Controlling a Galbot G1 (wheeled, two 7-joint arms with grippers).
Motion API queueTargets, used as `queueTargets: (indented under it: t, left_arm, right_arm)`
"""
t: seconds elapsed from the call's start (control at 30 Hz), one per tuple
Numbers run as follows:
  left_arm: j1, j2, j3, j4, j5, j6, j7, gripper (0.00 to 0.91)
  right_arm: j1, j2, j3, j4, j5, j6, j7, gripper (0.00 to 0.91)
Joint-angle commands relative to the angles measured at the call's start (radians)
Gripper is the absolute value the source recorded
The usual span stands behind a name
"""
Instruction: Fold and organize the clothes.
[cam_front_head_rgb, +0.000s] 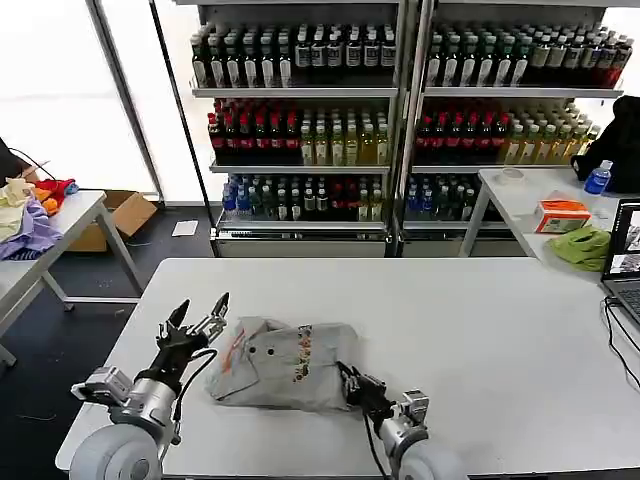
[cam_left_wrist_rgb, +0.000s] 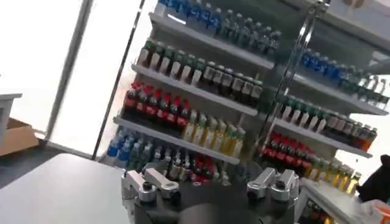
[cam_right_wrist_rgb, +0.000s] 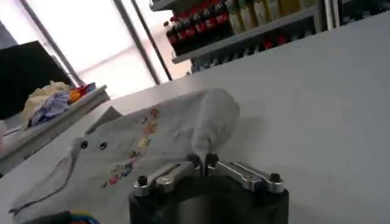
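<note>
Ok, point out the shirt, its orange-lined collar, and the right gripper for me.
shirt (cam_front_head_rgb: 290, 370), head view, middle of the folded body.
orange-lined collar (cam_front_head_rgb: 236, 349), head view, orange edge.
right gripper (cam_front_head_rgb: 348, 377), head view, fingertips at the shirt's edge.

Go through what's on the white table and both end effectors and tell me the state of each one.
Grey shirt: roughly folded into a bundle, buttoned orange-lined collar showing.
Left end effector: open, raised beside the shirt's collar end, holding nothing.
Right end effector: shut on the shirt's edge.
White table: bears the shirt.

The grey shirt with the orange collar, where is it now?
In the head view, the grey shirt lies folded on the white table left of its centre, between the open left gripper and the right gripper, which pinches its edge.
</note>
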Motion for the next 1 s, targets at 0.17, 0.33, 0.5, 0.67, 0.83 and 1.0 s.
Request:
queueTargets:
  t: [0.17, 0.33, 0.5, 0.67, 0.83, 1.0]
  left_arm:
    - [0.006, -0.012, 0.000, 0.003, 0.007, 0.001, 0.003, 0.907]
    - [0.005, -0.025, 0.013, 0.002, 0.009, 0.003, 0.004, 0.907]
    - [0.009, -0.047, 0.028, -0.002, 0.011, 0.007, 0.003, 0.907]
    - [0.015, -0.045, 0.020, -0.008, 0.008, 0.006, 0.004, 0.907]
    - [0.023, -0.041, 0.016, -0.019, 0.007, 0.009, 0.005, 0.907]
    - [0.030, -0.038, 0.015, -0.030, 0.008, 0.009, 0.007, 0.907]
  right_arm:
    - [-0.010, -0.222, 0.275, 0.004, -0.044, -0.175, -0.164, 0.000]
    - [-0.008, -0.244, 0.311, -0.025, -0.140, -0.222, -0.204, 0.907]
    - [-0.008, -0.228, 0.320, -0.020, -0.187, -0.134, -0.170, 0.907]
    - [-0.010, -0.255, 0.356, -0.025, -0.162, -0.090, -0.167, 0.907]
    - [-0.012, -0.254, 0.410, 0.032, -0.115, -0.096, -0.155, 0.907]
    - [0.011, -0.218, 0.411, 0.087, -0.132, -0.056, -0.098, 0.907]
